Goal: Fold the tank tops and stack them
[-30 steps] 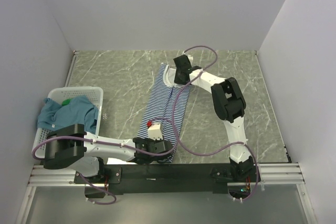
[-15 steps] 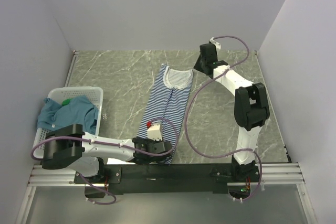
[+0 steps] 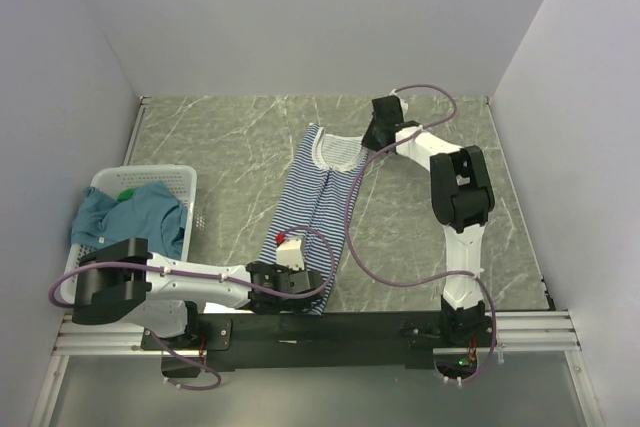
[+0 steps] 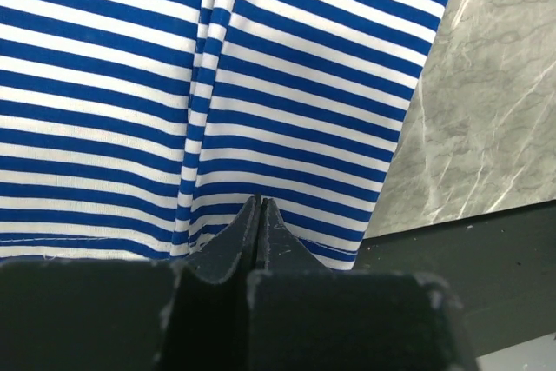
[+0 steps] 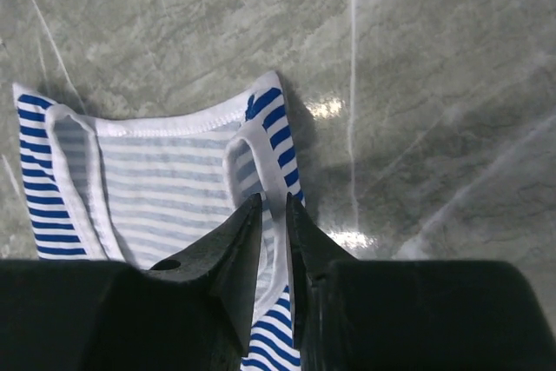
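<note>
Left hand (image 4: 259, 202): shut tight, tips resting on the striped top (image 3: 320, 207) just inside its near hem; I cannot tell whether any cloth is nipped
Right hand (image 5: 269, 210): narrow gap, poised over the far end of the striped top, a shoulder strap (image 5: 252, 141) showing between the jaws, no clear pinch
Striped top: laid long and narrow on the surface (image 3: 230, 147) between the 2 hands, hem at the left hand, neckline at the right hand
Teal top (image 3: 140, 212): heaped in the basket (image 3: 185, 175), well off to the left of the left hand
Green top (image 3: 125, 193): only a scrap shows, just beyond the teal top in the same basket
Done: 1 of 3 tops is out and looks narrowed by lengthwise folds
Left: probably folding the striped top end to end, then fetching, folding and stacking the other 2; no stack yet
</note>
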Controlling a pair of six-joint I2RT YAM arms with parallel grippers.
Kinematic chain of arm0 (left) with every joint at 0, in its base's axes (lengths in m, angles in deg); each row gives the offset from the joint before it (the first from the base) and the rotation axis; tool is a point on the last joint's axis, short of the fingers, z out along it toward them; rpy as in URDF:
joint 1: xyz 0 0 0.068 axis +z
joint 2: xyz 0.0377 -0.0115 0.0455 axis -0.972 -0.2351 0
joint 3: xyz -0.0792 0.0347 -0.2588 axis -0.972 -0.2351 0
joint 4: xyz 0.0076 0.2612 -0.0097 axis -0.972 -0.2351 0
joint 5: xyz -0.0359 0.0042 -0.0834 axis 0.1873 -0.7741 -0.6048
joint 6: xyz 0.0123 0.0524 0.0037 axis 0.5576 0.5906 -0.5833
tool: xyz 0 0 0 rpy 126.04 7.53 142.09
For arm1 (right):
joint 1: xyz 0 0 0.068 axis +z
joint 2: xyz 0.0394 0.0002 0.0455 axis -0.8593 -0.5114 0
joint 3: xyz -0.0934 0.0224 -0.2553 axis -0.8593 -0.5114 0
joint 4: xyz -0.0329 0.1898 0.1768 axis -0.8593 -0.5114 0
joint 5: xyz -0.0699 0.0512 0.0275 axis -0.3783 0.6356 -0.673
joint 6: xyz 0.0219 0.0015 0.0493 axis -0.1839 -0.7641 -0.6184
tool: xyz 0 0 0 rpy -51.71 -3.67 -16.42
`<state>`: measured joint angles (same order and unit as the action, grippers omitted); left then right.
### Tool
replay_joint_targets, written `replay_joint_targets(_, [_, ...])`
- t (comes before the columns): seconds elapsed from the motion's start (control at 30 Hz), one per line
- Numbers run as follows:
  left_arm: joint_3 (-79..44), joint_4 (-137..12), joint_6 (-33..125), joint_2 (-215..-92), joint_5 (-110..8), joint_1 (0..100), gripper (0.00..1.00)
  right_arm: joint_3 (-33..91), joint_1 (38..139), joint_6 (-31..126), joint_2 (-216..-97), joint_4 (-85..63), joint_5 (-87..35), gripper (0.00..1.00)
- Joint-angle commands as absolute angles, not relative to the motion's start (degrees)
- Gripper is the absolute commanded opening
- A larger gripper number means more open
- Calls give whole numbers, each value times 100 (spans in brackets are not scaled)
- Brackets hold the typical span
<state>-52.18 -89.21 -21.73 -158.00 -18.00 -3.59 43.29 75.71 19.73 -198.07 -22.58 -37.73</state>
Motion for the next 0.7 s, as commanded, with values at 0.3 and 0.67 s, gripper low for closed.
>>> replay_joint_targets(0.3, [-5138, -9036, -2047, -15740, -1856, -402, 0, 5144, 7550, 1846, -20361, -2522, -3662, 15])
replay_joint_targets(0.67, [-5033, -8922, -1924, -15784, -1953, -402, 1, 6223, 7532, 2048, -20932, -3646, -3961, 14])
